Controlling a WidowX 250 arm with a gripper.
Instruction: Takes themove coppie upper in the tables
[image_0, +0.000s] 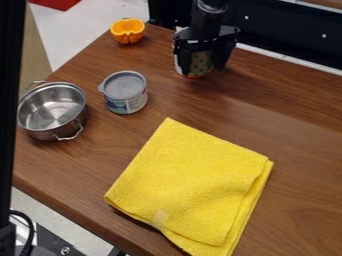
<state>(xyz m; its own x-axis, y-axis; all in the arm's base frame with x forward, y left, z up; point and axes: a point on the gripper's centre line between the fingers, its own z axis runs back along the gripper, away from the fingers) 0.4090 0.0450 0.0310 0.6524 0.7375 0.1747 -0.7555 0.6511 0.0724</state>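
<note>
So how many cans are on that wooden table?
2: a grey-lidded can beside the metal pot, and what looks like a patterned can, partly hidden by the black robot arm. The arm or the dark post at the left edge could hide more.

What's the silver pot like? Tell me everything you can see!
The pot is small-looking, round and shiny, like metal. It stands upright with its open top showing a smooth inside and no lid on. It has two thin loop handles, one on each side. It sits on the brown table, near the edge. The grey-topped can is beside it, but not touching.
</note>
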